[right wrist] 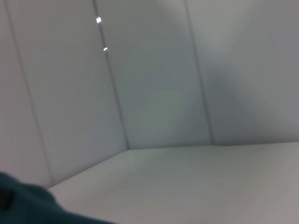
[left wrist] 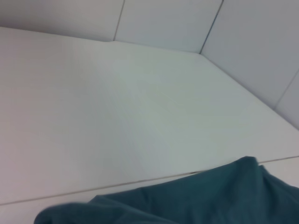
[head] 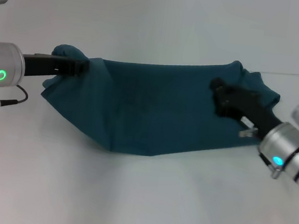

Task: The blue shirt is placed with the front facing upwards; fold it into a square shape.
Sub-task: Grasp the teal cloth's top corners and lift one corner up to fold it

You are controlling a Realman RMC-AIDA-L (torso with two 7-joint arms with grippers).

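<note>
I see the blue shirt (head: 155, 110) stretched left to right across the white worktop (head: 139, 198), its long axis running between my two arms. The cloth is soft, plain teal, sagging to a point toward me (no print shows). The left hand (head: 81, 65) is clamped on its left end, the right hand (head: 219, 96) still closing over its right. Open worktop lies all around.

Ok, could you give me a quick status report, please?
Left gripper on one end of the blue shirt, right gripper still closing over the other. Shirt bunched, not square. Nothing in the way.
</note>
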